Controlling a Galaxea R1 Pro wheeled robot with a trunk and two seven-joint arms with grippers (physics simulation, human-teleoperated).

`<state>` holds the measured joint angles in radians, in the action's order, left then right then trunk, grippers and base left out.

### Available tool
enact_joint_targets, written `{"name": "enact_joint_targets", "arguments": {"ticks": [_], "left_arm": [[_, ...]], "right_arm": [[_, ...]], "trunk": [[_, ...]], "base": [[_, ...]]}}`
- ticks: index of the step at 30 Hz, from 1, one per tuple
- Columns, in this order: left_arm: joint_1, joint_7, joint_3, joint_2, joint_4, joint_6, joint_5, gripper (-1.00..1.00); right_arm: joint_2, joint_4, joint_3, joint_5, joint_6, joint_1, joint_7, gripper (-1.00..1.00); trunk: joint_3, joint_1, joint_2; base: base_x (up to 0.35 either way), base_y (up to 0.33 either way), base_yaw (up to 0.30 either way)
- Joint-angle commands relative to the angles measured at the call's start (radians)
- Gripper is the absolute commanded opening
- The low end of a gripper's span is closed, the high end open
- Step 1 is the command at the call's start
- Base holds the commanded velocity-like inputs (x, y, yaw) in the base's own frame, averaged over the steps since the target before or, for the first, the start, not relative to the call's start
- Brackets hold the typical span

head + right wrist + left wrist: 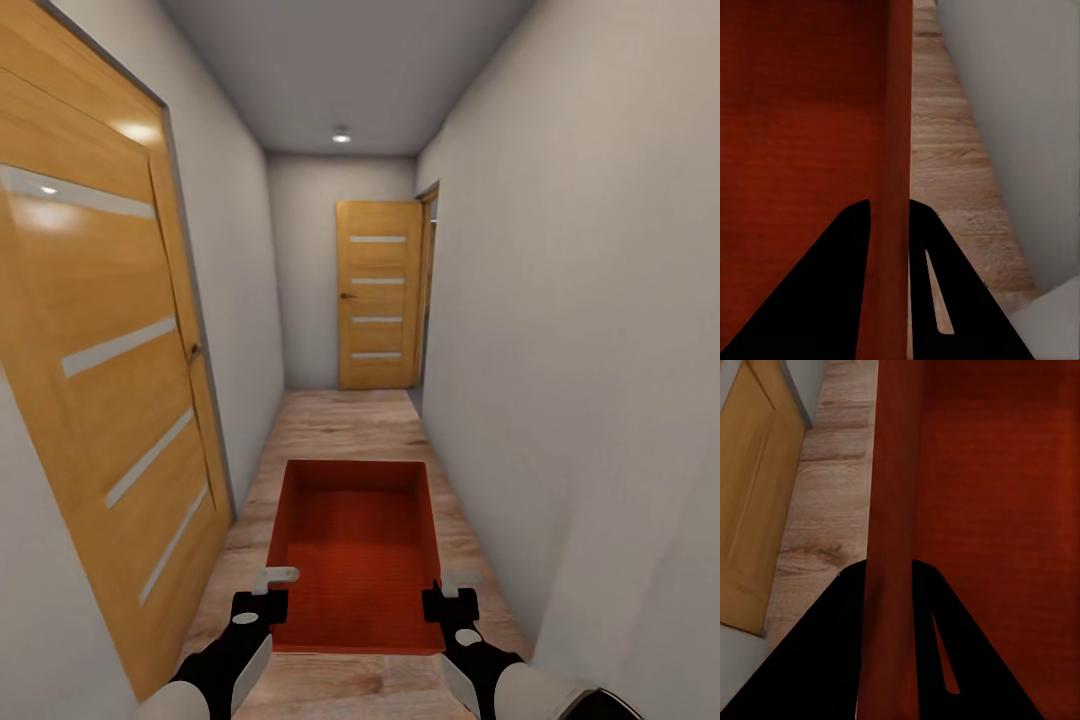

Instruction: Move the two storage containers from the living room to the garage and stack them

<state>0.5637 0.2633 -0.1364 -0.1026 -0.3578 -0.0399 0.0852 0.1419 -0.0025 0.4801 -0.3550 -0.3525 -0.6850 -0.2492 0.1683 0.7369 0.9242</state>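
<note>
Orange-red rectangular open bin [357, 545] over wood-plank hallway floor [345, 420]; left gripper [262, 592], right gripper [447, 592] each pinching a side wall.

A: How are the arms sitting?

B: Both are reaching forward and low, black wrists angling inward. The left gripper [262, 596] is clamping the left wall of the storage container [357, 560], one finger on each face.

A: And the right?

B: The right gripper [447, 598] is doing likewise on the right wall, its dark fingers [836, 289] straddling the thin edge.
</note>
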Motion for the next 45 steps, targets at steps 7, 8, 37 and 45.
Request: {"name": "enact_joint_targets", "arguments": {"ticks": [7, 8, 37, 45], "left_arm": [[0.001, 0.008, 0.008, 0.001, -0.005, -0.005, 0.025, -1.00], [0.001, 0.008, 0.008, 0.001, -0.005, -0.005, 0.025, -1.00], [0.001, 0.008, 0.009, -0.001, -0.007, -0.003, 0.025, -1.00], [0.001, 0.008, 0.009, 0.000, -0.007, -0.003, 0.024, -1.00]], "right_arm": [[0.001, -0.002, -0.044, 0.017, 0.004, -0.001, 0.011, -1.00], [0.001, -0.002, -0.044, 0.017, 0.004, -0.001, 0.011, -1.00], [0.001, -0.002, -0.044, 0.017, 0.004, -0.001, 0.011, -1.00], [0.001, -0.002, -0.044, 0.017, 0.004, -0.001, 0.011, -1.00]], "trunk": [[0.001, 0.001, 0.001], [0.001, 0.001, 0.001], [0.001, 0.001, 0.001], [0.001, 0.001, 0.001]], "base": [[0.324, 0.000, 0.000], [0.324, 0.000, 0.000], [0.324, 0.000, 0.051], [0.324, 0.000, 0.002]]}}
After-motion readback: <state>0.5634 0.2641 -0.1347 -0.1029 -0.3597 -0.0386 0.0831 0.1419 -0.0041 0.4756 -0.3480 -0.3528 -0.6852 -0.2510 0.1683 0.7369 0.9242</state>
